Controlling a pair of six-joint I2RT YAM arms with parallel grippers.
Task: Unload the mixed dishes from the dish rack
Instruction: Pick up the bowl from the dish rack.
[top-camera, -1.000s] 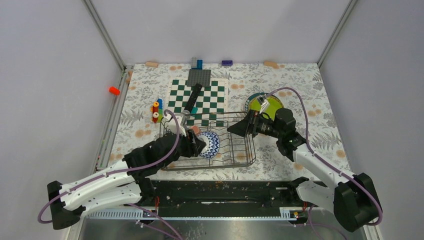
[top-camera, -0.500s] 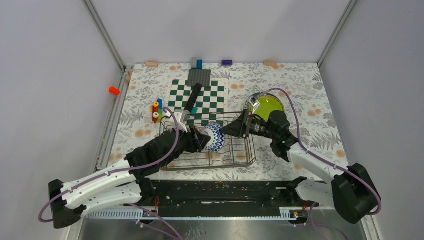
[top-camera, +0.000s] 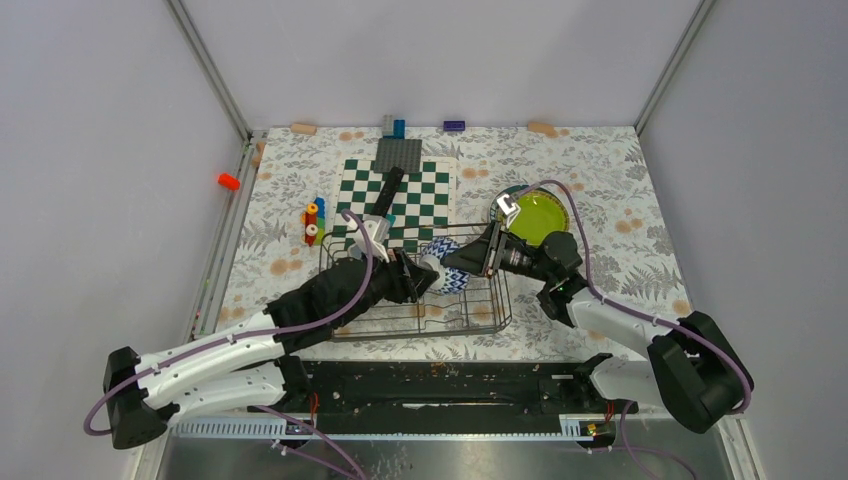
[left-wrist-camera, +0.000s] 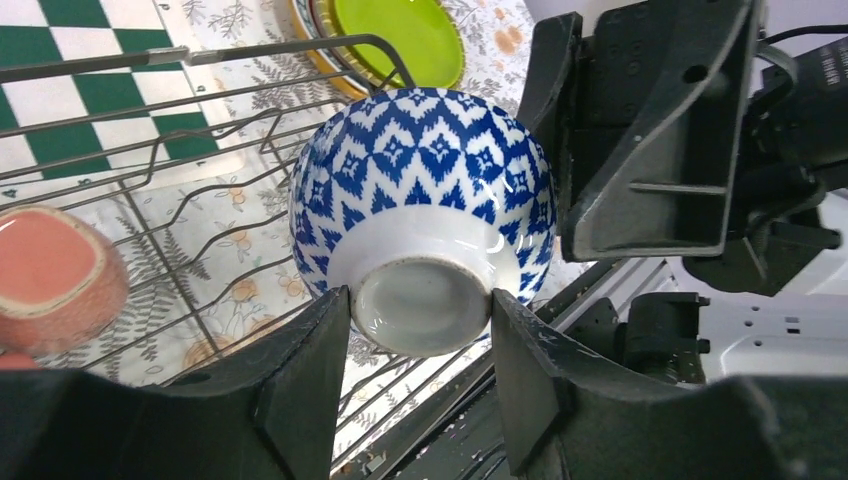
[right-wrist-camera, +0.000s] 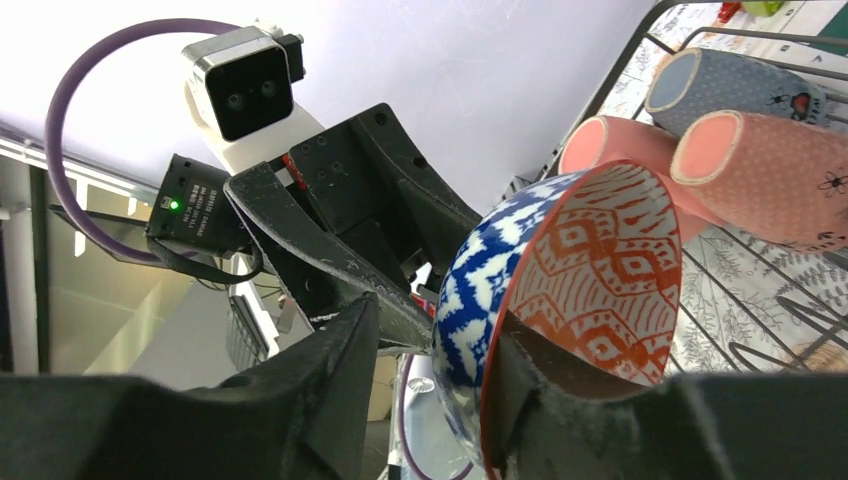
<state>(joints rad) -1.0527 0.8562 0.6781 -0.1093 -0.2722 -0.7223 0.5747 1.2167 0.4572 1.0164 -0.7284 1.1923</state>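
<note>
Sideways, bowl (left-wrist-camera: 420, 180), foot in left tool (left-wrist-camera: 420, 318), mouth rightward

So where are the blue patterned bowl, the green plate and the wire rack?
blue patterned bowl (left-wrist-camera: 420, 180): left wrist view, its outer side.
green plate (top-camera: 538, 212): top external view, its centre.
wire rack (top-camera: 470, 305): top external view, its floor wires.

The floral worktop (top-camera: 620, 180) has the wire dish rack (top-camera: 415, 335) sitting mid-front, with a checkered board (top-camera: 420, 190) just behind it. Stacked plates (top-camera: 540, 212) are on the right and toy blocks (top-camera: 314, 222) on the left.
</note>
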